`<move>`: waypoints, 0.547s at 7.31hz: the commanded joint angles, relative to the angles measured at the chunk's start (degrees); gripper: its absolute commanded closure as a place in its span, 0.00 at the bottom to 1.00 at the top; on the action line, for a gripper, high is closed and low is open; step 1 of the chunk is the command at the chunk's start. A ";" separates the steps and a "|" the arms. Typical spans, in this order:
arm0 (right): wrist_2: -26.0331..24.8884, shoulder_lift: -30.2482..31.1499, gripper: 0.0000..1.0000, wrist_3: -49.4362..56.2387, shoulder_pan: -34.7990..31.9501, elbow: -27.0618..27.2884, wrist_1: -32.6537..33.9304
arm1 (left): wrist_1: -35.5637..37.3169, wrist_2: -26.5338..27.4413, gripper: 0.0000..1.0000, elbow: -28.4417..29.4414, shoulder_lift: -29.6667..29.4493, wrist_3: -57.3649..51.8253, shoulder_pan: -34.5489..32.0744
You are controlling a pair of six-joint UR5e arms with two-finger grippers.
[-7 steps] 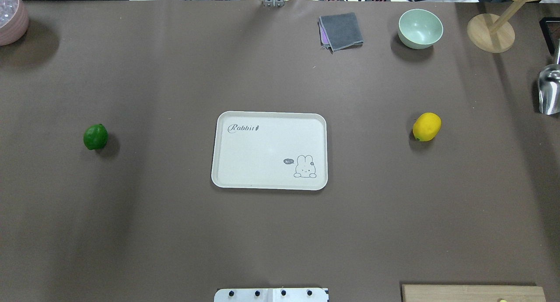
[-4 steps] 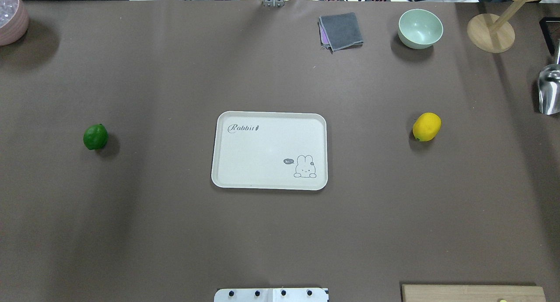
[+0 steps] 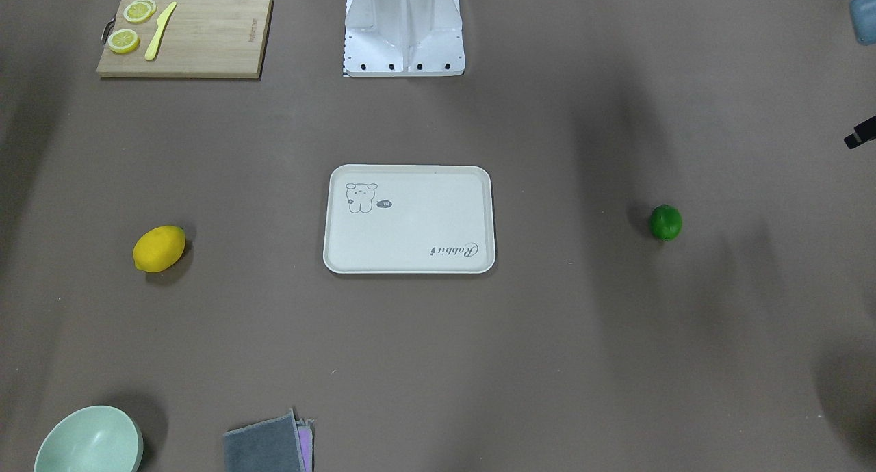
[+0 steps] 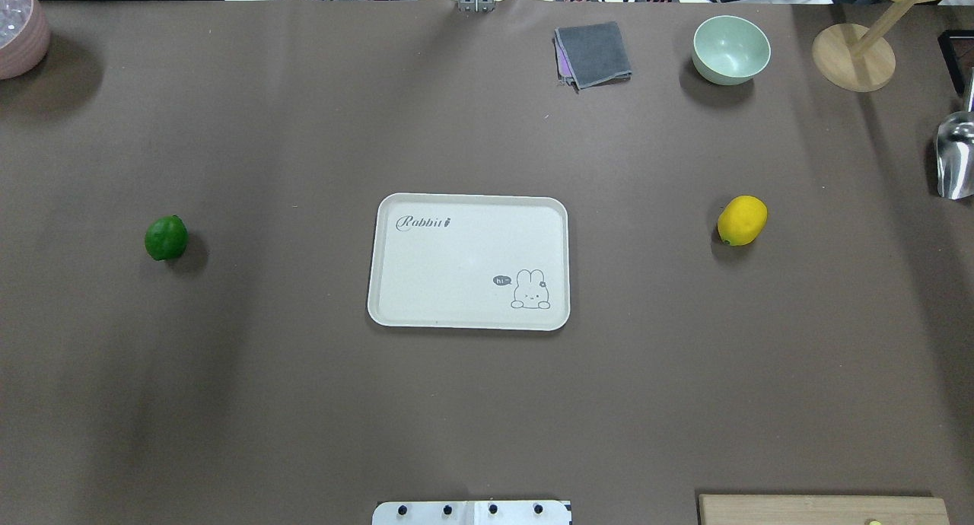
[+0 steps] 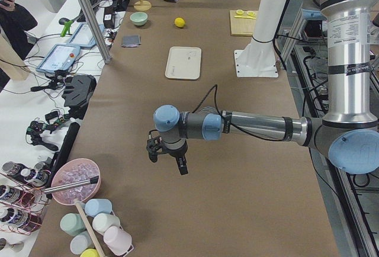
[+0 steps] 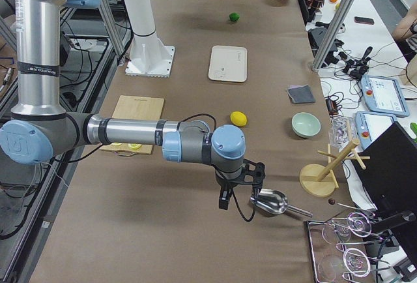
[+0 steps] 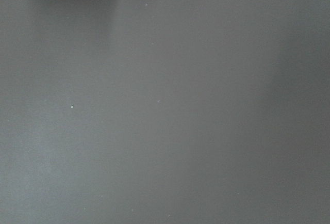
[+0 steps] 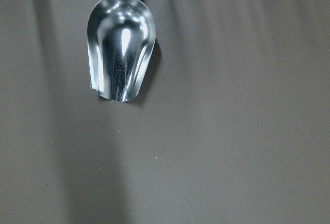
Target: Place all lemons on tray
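Observation:
The yellow lemon (image 4: 742, 221) lies on the brown table right of the tray (image 4: 426, 281); it also shows in the front view (image 3: 159, 249). The green lemon (image 4: 166, 237) lies left of the tray. The off-white tray sits mid-table with nothing on it. My left gripper (image 5: 167, 161) shows in the exterior left view and at the right edge of the front view, above bare table far from the tray. My right gripper (image 6: 238, 198) shows only in the exterior right view, over a metal scoop (image 8: 121, 53). Both are open.
A wooden cutting board (image 3: 205, 41) with lemon slices and a yellow knife lies by the robot base (image 3: 404, 27). A green bowl (image 4: 730, 49), grey cloth (image 4: 593, 53), wooden stand (image 4: 852, 57) and pink bowl (image 4: 19, 30) line the far edge.

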State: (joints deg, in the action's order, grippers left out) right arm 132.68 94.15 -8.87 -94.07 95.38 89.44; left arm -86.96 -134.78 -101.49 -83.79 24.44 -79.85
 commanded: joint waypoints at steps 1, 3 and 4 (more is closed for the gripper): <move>3.10 -2.90 0.01 -3.15 5.44 0.07 -0.23 | -1.81 0.04 0.04 -1.52 -4.16 10.49 8.17; 4.95 -7.03 0.01 -9.20 11.16 0.07 -0.49 | -1.81 0.13 0.04 -0.04 -10.74 17.71 14.43; 5.04 -10.62 0.01 -14.54 14.15 0.16 -0.58 | -1.81 0.13 0.04 2.15 -14.87 18.96 15.85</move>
State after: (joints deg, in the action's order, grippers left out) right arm 137.18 87.36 -17.83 -83.66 95.47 88.99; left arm -88.74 -134.68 -101.36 -93.91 40.65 -66.60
